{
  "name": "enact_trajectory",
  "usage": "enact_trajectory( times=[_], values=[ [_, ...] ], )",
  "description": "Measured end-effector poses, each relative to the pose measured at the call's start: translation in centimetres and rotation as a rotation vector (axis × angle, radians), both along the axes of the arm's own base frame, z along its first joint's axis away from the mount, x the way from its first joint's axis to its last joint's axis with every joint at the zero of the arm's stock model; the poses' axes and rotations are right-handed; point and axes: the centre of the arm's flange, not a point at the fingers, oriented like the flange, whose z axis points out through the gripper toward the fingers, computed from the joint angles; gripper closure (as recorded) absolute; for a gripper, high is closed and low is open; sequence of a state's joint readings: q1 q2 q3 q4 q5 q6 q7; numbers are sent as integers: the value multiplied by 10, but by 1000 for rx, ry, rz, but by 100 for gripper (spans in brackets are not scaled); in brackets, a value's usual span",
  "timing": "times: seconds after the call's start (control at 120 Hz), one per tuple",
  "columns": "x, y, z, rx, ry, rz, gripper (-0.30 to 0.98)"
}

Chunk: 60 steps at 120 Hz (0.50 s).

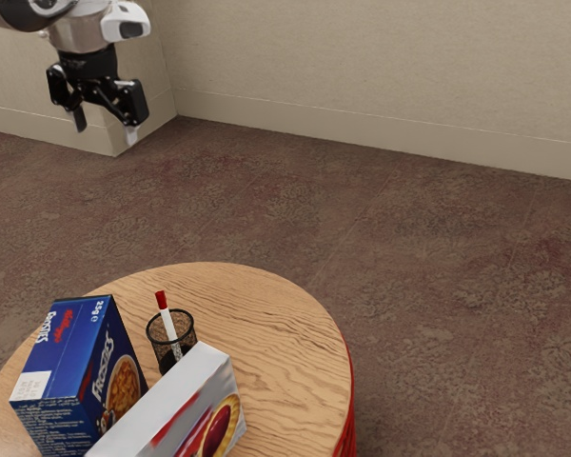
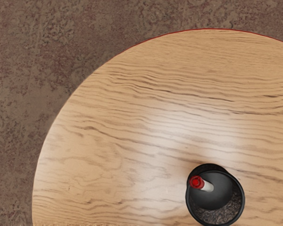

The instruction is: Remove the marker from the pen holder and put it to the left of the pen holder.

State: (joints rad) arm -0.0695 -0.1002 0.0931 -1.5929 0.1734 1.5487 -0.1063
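High at the exterior view's upper left, the black gripper (image 1: 106,129) hangs with its two fingers spread and nothing between them, well above the table and apart from everything on it. The marker (image 1: 167,322), white with a red cap, leans inside a black mesh pen holder (image 1: 185,337), its cap end sticking up past the rim. From the wrist view, the marker's red cap (image 2: 196,182) points up near one side of the round pen holder (image 2: 228,214); the marker's lower part is hidden there.
A round wooden table (image 1: 290,328) carries everything. Beside the pen holder stand a blue Frosties box (image 1: 71,367) and a white box with a pie picture (image 1: 176,405), the white one partly hiding the holder's base. Bare wood (image 2: 132,122) spreads beside the holder, out to the curved edge.
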Motion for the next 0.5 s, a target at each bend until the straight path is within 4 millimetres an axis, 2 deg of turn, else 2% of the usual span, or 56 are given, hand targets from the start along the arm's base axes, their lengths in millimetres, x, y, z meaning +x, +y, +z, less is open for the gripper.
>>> enact_trajectory(
  times=[0.142, 0.2, 0.267, 0.425, 0.5],
  values=[
    [0, 0, -8, 12, 12, 34, 0],
    [-1, 2, -22, 14, 37, 48, 0],
    [-4, 1, -46, 12, 73, 57, 0],
    [-16, -15, -129, 0, 139, 46, 0],
    [-15, -15, -146, -14, 117, 56, 0]
  ],
)
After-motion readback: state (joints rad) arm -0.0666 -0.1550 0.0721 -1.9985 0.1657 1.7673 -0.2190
